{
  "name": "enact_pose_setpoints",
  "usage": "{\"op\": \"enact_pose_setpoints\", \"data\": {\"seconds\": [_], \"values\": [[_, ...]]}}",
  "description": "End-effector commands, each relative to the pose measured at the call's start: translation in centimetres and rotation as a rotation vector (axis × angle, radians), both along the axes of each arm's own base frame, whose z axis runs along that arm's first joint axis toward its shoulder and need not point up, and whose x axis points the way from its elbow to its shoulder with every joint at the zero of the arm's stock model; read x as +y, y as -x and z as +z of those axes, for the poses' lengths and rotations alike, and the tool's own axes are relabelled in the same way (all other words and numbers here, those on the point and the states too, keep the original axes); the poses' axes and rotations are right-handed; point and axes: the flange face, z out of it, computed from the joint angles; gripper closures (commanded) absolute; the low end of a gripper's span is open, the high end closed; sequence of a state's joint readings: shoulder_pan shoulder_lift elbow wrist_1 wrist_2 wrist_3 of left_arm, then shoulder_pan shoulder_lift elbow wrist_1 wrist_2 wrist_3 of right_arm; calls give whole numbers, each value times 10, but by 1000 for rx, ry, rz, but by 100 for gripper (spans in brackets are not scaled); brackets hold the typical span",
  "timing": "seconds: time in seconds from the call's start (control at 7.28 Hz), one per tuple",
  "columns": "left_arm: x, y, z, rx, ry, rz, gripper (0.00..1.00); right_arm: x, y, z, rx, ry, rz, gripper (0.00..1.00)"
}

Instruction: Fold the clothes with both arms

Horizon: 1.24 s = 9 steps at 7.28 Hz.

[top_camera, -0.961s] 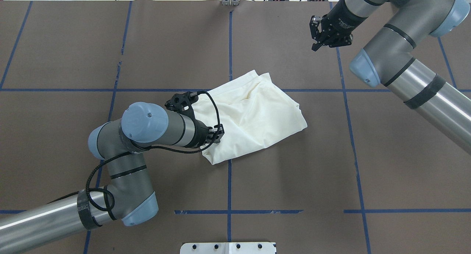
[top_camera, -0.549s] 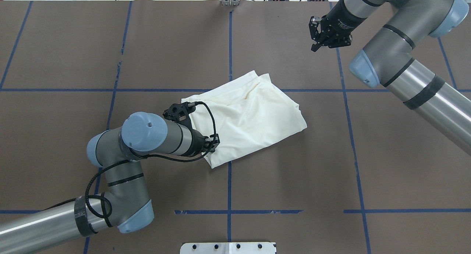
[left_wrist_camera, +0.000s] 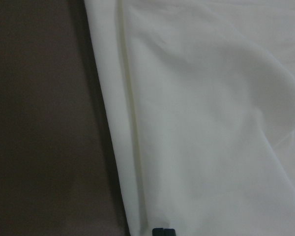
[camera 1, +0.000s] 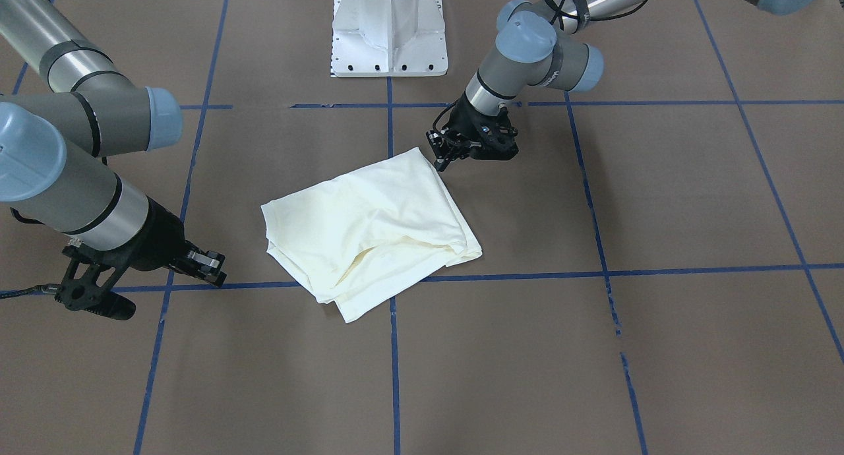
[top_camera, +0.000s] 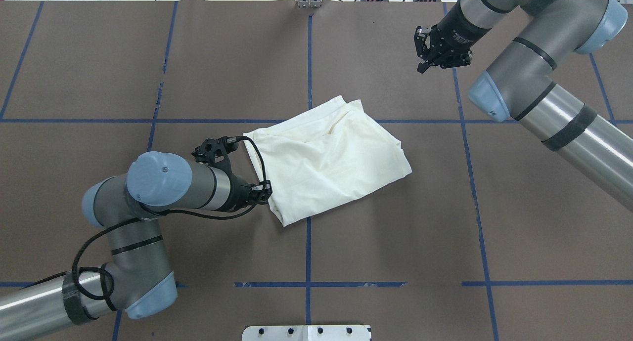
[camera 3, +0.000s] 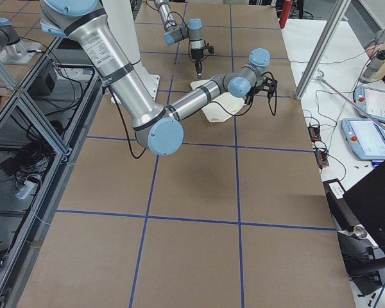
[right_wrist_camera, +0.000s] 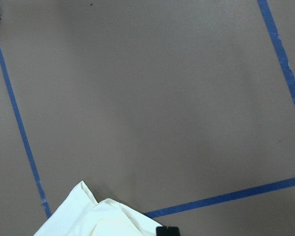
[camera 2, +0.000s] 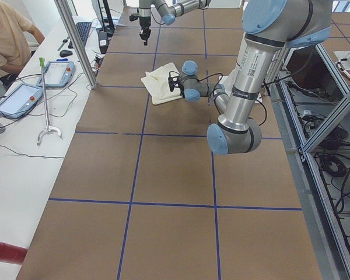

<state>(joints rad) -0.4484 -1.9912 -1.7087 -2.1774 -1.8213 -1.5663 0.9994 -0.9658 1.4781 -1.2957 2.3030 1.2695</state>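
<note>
Brown paper covers the table [top_camera: 395,232], and blue tape lines [top_camera: 308,252] divide it into big squares. Near the middle, across one crossing of these lines, lies the shirt [top_camera: 331,158]. It is cream, folded into a rough rectangle that sits aslant, and only plain cloth shows on top. Its surface has some soft wrinkles, and at the far corner the edges of two layers are seen, one upon the other. The left gripper [top_camera: 267,192] is low at the shirt's edge on the robot's left, near the corner closest to the robot. In the left wrist view its fingertips [left_wrist_camera: 163,231] are pressed together over the cloth, but I cannot tell if any cloth is caught between them. The right gripper [top_camera: 421,66] hangs over bare paper at the far right of the table, well apart from the shirt. Its jaws are also closed together and hold nothing.
</note>
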Motion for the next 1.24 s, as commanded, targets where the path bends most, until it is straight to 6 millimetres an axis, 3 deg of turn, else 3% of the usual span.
{"op": "enact_pose_setpoints", "data": {"seconds": [0.0,0.14,0.27,0.41,0.69,0.96,1.1], "values": [[-17,61,16,-80,-149,13,100,23,-42,29,7,-19,17,100],[-36,104,31,-125,-244,6,100,44,-73,59,28,-62,-1,100],[-60,156,56,-152,-283,57,100,64,-110,103,69,-111,-33,100],[-78,219,89,-191,-323,88,100,78,-156,147,117,-162,-59,100],[-84,351,155,-334,-480,118,100,98,-234,210,193,-253,-117,100],[-105,480,188,-477,-544,164,100,102,-310,221,265,-278,-193,100],[-118,532,193,-540,-513,189,100,116,-331,222,283,-284,-253,100]]}}
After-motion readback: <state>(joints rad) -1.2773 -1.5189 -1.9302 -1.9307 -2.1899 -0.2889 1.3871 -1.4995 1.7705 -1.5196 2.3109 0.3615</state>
